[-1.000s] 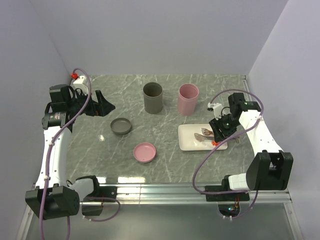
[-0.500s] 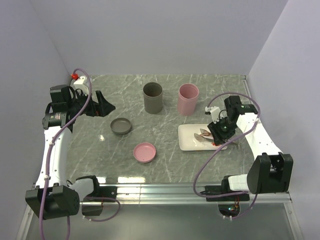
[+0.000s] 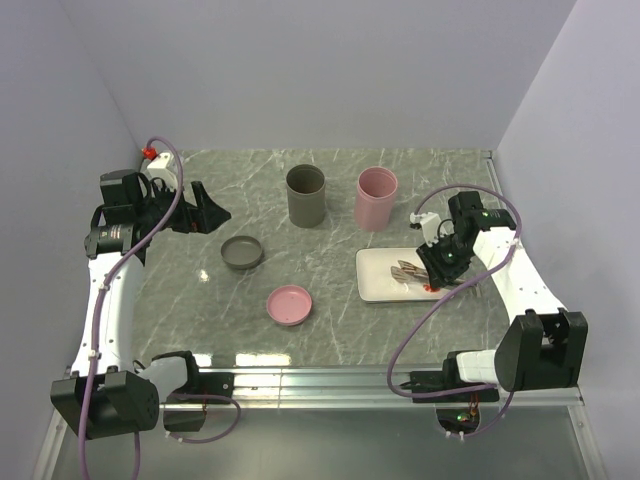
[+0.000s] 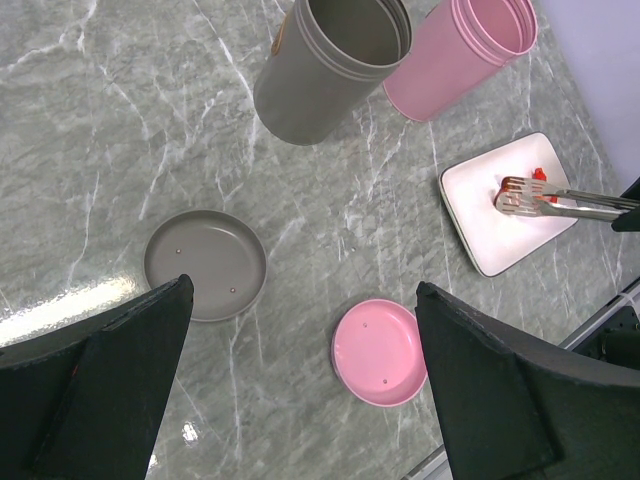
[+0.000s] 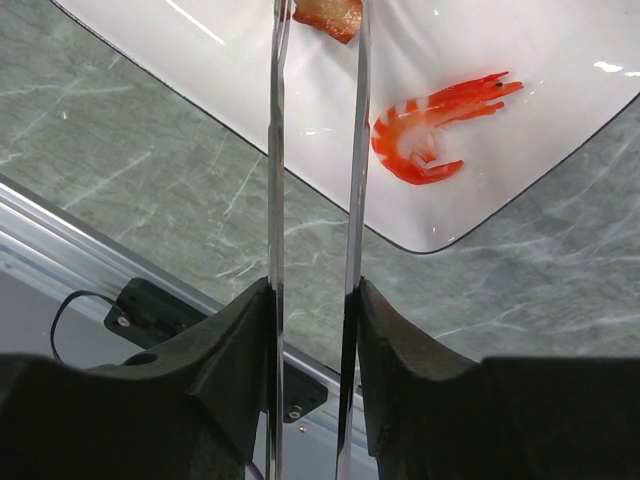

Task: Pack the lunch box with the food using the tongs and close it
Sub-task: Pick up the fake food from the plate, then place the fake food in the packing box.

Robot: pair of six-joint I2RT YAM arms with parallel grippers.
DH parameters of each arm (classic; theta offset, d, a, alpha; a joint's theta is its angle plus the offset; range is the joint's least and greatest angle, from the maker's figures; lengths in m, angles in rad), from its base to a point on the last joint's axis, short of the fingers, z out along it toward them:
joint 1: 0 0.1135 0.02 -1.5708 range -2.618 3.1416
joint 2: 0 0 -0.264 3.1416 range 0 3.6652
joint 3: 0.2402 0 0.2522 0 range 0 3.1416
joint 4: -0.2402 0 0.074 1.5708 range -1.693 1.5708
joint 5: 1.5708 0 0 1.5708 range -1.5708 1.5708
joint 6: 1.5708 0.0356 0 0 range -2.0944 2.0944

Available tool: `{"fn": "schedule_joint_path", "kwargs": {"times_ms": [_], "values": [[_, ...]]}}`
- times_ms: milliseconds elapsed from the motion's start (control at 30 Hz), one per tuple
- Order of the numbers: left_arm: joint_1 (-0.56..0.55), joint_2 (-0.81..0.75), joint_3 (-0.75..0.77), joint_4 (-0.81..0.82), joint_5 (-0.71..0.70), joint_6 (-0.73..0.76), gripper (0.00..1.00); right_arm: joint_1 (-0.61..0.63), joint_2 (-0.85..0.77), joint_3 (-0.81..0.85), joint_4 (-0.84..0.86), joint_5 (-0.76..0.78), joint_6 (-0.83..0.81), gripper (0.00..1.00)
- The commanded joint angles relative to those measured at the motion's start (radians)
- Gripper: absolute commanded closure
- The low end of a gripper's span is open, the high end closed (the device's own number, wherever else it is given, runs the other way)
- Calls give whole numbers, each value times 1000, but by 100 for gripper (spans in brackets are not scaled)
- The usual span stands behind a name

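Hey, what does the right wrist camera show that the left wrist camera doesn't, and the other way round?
Only the right wrist: the shrimp in clear shape, an orange fried bit at the tips of the tongs, and the right gripper, its jaws pressed on the tongs' arms. Only the left wrist: the grey cup, pink cup, grey lid, pink lid, and the left gripper, jaws open. Both: the white plate, the tongs and the marble table.
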Motion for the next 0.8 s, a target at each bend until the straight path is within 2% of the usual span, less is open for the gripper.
{"fn": "schedule_joint_path", "kwargs": {"times_ms": [0, 133, 500, 767], "values": [[0, -18, 0, 27, 7, 13, 1, 15, -28, 27, -3, -15, 17, 59], [0, -19, 1, 26, 4, 16, 1, 18, -29, 66, -22, -29, 20, 64], [0, -9, 1, 38, 17, 7, 1, 30, -52, 200, -138, -114, 20, 66], [0, 21, 21, 35, 20, 7, 1, 203, 27, 498, -131, -189, 126, 66]]}}
